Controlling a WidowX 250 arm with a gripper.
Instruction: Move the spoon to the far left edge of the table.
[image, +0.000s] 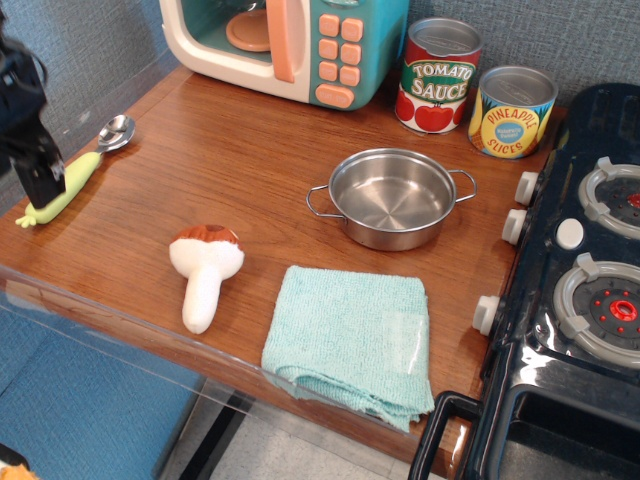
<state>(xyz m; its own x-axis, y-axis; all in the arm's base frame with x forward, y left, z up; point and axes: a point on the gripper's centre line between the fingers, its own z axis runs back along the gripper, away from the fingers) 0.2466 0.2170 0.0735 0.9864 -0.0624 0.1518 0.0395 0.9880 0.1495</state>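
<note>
The spoon (78, 172) lies flat on the brown table (250, 180) at its far left edge. Its silver bowl points toward the back and its yellow-green handle points toward the front left. My black gripper (40, 180) hangs just over the middle of the handle at the frame's left border and hides a short stretch of it. The handle shows on both sides of the fingers. The gripper looks open and lifted off the spoon, though its jaws are seen edge-on.
A white plush mushroom (205, 270) and a folded teal cloth (350, 340) lie near the front rim. A steel pot (392, 198) sits mid-table, with a toy microwave (285, 45) and two cans (438, 75) behind it. A black toy stove (580, 280) stands on the right.
</note>
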